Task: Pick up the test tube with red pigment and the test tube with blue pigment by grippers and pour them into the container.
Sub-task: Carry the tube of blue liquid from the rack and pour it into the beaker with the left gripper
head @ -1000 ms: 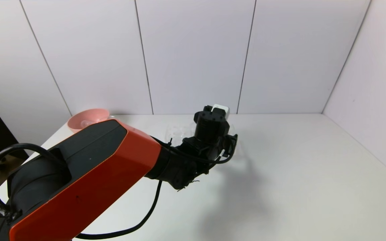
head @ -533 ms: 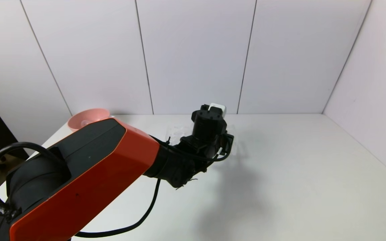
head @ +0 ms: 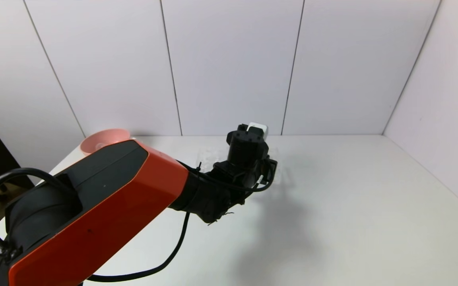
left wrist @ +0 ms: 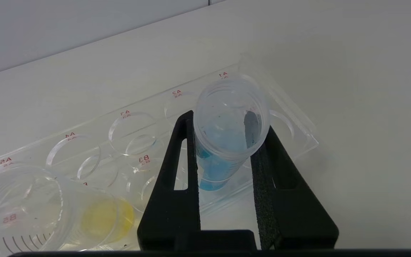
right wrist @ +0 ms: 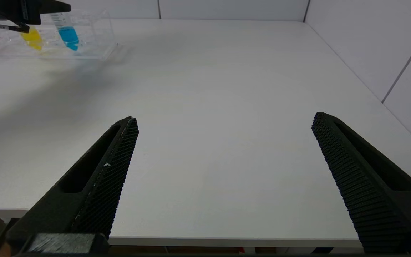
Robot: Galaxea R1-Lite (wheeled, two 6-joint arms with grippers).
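Note:
The test tube with blue pigment stands in an end hole of the clear tube rack. My left gripper reaches in to it from the side, with one black finger on each side of the tube just under its rim, touching it. In the head view only the left wrist shows above the rack. The blue tube also shows in the right wrist view. My right gripper is open and empty, low over the table's front edge. The test tube with red pigment and the container are out of view.
A tube with yellow liquid stands in the same rack, a few holes from the blue one, and also shows in the right wrist view. A pink bowl sits at the far left of the table. White walls close the back and right.
My left wrist has stayed almost still over the rack. The right arm has not moved.

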